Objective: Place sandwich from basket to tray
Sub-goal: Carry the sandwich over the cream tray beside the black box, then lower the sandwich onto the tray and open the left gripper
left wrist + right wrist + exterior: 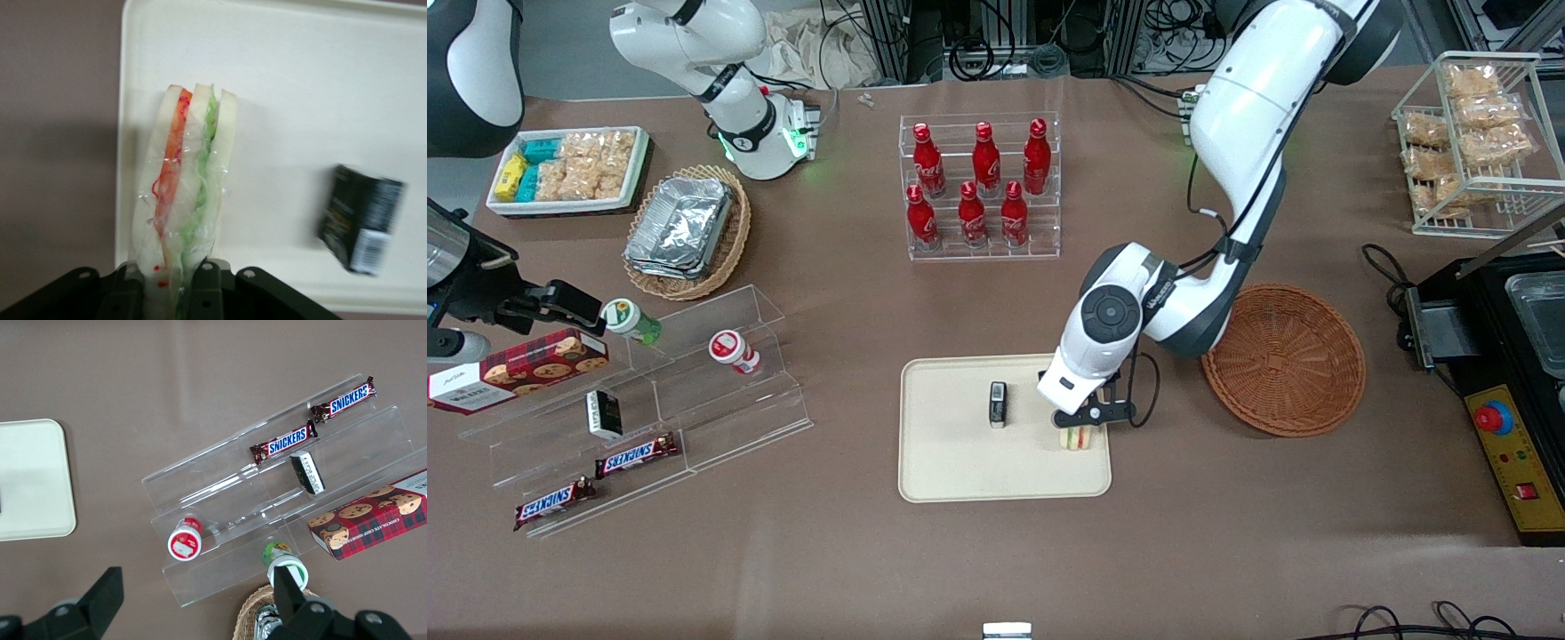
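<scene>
My left gripper is shut on the sandwich, a wrapped wedge of white bread with orange-red and green filling. It holds the sandwich at the cream-beige tray, by the tray's edge nearest the basket. I cannot tell if the sandwich touches the tray. In the left wrist view the sandwich stands between the black fingers of the gripper, over the tray. The reddish-brown wicker basket sits beside the tray toward the working arm's end, with nothing in it.
A small black packet stands on the tray, also in the left wrist view. A rack of red bottles is farther from the front camera. A clear stepped display with snacks lies toward the parked arm's end. A black machine is past the basket.
</scene>
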